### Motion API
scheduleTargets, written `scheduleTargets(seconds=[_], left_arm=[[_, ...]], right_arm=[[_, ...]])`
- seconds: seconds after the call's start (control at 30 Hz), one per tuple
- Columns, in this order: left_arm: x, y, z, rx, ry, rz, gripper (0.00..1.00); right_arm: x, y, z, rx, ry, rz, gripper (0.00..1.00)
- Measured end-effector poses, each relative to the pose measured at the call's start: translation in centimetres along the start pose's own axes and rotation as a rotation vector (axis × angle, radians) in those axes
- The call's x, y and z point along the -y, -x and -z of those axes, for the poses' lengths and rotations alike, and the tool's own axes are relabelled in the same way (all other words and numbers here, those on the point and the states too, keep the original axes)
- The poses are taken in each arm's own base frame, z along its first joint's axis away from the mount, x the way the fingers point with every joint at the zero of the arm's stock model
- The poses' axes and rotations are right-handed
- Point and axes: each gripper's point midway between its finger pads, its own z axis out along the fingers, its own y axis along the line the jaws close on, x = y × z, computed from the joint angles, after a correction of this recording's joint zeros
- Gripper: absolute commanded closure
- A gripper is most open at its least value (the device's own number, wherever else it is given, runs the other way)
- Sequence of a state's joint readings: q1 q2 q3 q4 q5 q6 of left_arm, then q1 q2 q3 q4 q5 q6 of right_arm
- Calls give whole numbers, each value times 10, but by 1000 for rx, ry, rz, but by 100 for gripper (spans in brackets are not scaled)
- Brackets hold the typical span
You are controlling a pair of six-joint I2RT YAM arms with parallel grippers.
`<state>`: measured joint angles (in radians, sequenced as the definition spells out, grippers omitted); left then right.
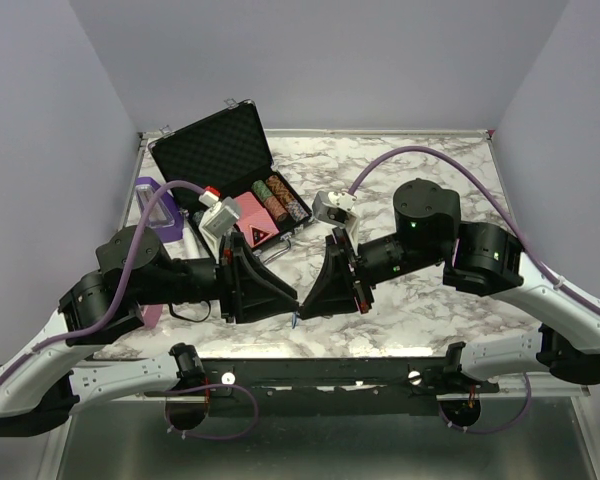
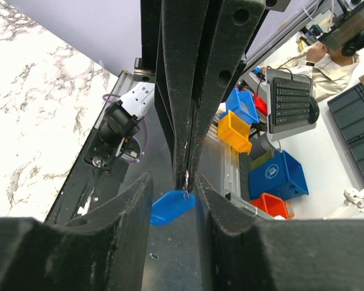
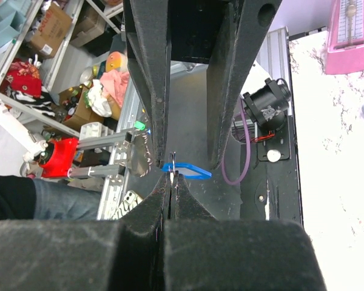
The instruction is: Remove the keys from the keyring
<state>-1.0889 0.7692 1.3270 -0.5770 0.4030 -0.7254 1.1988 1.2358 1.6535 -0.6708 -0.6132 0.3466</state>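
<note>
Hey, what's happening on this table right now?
Both arms meet tip to tip near the front edge of the table. The right gripper is pinched shut on the keyring, with its blue tag dangling below. The left gripper straddles the tag with fingers parted; whether it actually grips is unclear.

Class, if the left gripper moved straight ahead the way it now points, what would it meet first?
The keyring with its blue tag, pinched by the right gripper, whose tips face the left gripper head-on. Hardly any gap shows, though depth is unclear.
</note>
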Motion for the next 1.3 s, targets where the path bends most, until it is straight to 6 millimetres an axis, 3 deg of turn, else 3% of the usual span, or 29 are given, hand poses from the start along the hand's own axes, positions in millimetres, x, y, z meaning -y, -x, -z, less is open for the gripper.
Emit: scheduleTargets(seconds=[0.43, 0.73, 0.8, 0.93, 1.1, 1.3], left_arm=[[-1, -5, -3, -18, -4, 4, 75], [0, -5, -5, -22, -11, 1, 74], [0, -6, -5, -24, -13, 1, 79], [2, -7, -5, -28, -23, -1, 100], [5, -9, -5, -35, -37, -9, 100], [2, -7, -5, -31, -4, -11, 100]], right_arm=[[0, 0, 0, 1, -3, -1, 99], [0, 0, 0, 0, -2, -2, 99], [0, 0, 0, 0, -2, -2, 99], [0, -1, 0, -2, -3, -7, 99], [0, -2, 0, -6, -5, -22, 99], [1, -3, 0, 4, -5, -29, 74]])
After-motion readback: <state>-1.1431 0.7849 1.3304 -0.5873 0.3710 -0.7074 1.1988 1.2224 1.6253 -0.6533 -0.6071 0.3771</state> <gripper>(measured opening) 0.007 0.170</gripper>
